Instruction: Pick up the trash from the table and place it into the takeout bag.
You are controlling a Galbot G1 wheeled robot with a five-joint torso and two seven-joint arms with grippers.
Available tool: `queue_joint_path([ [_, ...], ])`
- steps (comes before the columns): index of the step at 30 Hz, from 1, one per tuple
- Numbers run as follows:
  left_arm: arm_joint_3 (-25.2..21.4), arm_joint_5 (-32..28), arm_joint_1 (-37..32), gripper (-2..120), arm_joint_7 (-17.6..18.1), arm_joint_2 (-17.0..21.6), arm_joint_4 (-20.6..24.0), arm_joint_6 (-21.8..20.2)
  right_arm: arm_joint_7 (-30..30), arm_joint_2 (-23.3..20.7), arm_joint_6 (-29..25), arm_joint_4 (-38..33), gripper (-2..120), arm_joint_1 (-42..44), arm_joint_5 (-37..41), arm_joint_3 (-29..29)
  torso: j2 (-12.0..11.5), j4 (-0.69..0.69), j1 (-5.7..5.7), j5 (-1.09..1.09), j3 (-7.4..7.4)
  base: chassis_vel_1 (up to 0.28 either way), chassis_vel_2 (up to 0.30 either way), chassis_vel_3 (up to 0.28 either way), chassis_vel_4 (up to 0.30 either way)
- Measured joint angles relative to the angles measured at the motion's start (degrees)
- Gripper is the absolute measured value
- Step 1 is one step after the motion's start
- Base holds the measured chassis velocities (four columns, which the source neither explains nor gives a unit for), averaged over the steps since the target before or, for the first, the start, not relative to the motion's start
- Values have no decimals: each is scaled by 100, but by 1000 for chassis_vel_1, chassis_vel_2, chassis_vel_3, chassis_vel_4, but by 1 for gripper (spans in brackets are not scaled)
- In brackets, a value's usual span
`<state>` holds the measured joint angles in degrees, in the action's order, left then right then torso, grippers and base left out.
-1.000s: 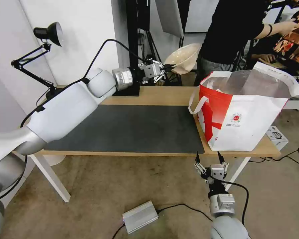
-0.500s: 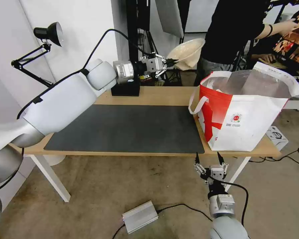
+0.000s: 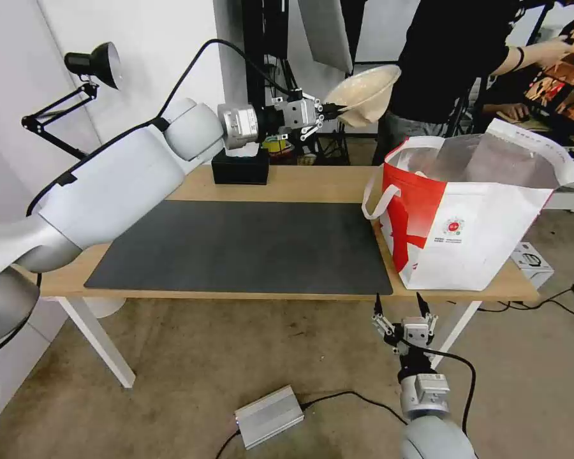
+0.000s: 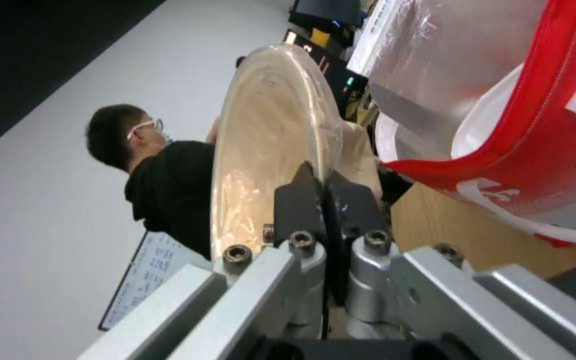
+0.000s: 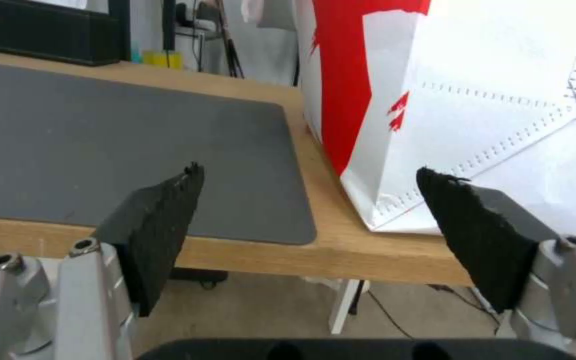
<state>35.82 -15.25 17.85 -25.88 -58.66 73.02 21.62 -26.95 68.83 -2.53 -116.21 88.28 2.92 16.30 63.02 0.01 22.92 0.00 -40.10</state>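
The beige bowl (image 3: 363, 92) is held by its rim in the closed left gripper (image 3: 333, 109), tilted, in the air up and to the left of the bag (image 3: 465, 217), above the table's (image 3: 300, 182) far edge. The carry to the bag is judged to be in hand. A further move over the bag's mouth, then a release, is called for. The right gripper (image 3: 398, 305) is parked wide open and empty, below the bag, before the table's front edge.

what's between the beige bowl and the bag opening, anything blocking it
Nothing visible. The left gripper holds the beige bowl by its rim in open air, above and beside the takeout bag, whose mouth gapes open. The right gripper waits below the table edge.
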Motion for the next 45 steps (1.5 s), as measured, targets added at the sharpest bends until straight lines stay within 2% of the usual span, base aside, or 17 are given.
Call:
queue_joint_path([
  [20, 164, 28, 492, 0, -158, -382, -350, 116, 3, 101, -3, -22, 86, -16, -17, 8, 0, 0, 0, 1, 0, 0, 0, 0, 0],
  [45, 251, 147, 774, 0, -212, -1130, -734, 123, 3, 184, -35, -27, 86, 32, -25, 54, 0, -1, 0, 1, 0, 0, 0, 0, 0],
])
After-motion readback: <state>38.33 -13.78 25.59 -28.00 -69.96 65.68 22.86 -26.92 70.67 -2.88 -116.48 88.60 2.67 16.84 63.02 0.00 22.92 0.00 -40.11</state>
